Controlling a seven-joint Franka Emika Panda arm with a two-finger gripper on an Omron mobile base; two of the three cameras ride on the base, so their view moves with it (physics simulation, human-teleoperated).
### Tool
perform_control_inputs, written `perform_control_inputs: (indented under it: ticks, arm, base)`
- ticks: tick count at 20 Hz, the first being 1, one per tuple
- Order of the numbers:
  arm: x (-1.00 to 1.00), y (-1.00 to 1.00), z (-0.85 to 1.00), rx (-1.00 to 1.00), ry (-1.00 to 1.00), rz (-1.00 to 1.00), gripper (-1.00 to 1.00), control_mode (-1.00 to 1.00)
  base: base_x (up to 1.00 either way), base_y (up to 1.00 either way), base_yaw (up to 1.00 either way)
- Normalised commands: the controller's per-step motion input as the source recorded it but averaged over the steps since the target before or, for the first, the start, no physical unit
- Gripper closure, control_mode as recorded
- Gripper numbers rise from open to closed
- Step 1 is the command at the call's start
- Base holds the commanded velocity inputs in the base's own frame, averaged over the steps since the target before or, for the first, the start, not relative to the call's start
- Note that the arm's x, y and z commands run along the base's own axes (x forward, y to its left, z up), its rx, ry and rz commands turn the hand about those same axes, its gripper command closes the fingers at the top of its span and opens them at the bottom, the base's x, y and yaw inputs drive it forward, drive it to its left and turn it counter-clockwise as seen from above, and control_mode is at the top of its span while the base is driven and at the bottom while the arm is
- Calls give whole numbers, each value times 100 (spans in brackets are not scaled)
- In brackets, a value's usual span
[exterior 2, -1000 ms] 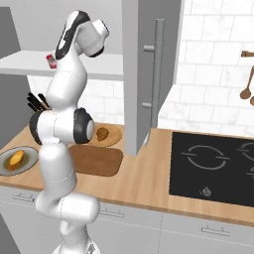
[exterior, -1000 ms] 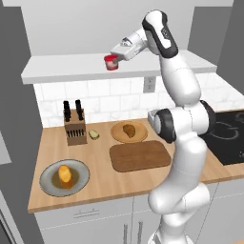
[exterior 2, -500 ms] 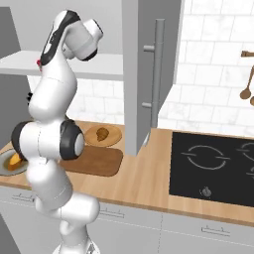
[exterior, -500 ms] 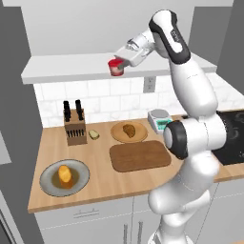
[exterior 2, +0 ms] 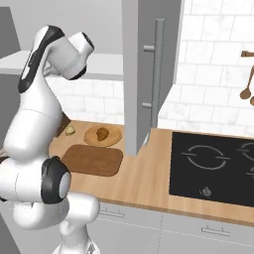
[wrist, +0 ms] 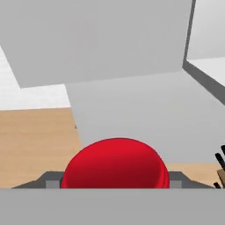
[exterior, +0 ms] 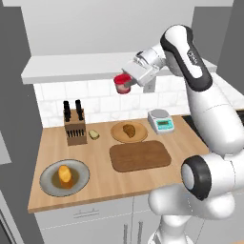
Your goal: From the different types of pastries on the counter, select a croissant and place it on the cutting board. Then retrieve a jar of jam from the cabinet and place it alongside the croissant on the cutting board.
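The gripper (exterior: 127, 85) is clamped on the jar of jam (exterior: 123, 84). The jar is up in the air, just out in front of the cabinet (exterior: 81, 66) shelf and high above the counter (exterior: 47, 152). In the hand view the red jar (wrist: 115, 164) sits at 6 o'clock, right between the fingers.

The jar looks small, hard and smooth. I think it is a bit heavy for its size and could slip or break if it drops. The best place to hold it is around its round sides, near the middle, the way it is held now.

Far below, the cutting board (exterior: 140, 155) lies flat on the counter with nothing on it. The croissant (exterior: 128, 130) is not on the board. It sits on a round wooden plate (exterior: 117, 136), just past the board at 12 o'clock. A knife block (exterior: 75, 127) stands at 9 o'clock from that plate, with a tiny pale piece (exterior: 94, 135) beside it. An orange bun (exterior: 65, 175) rests on a grey plate (exterior: 49, 183) at 8 o'clock from the board. A small scale (exterior: 161, 120) sits at 3 o'clock from the croissant
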Motion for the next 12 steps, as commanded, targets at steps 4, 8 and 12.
perform_control_inputs:
  ticks: [4, 8, 12]
  arm:
    - [-97, -2, -43, 0, 0, -13, 100, -100]
    - [-87, -21, -69, 0, 0, -26, 100, -100]
    - [-82, -20, -77, 0, 0, -34, 100, -100]
  base:
    - [0, 0, 0]
    - [0, 0, 0]
    - [0, 0, 0]
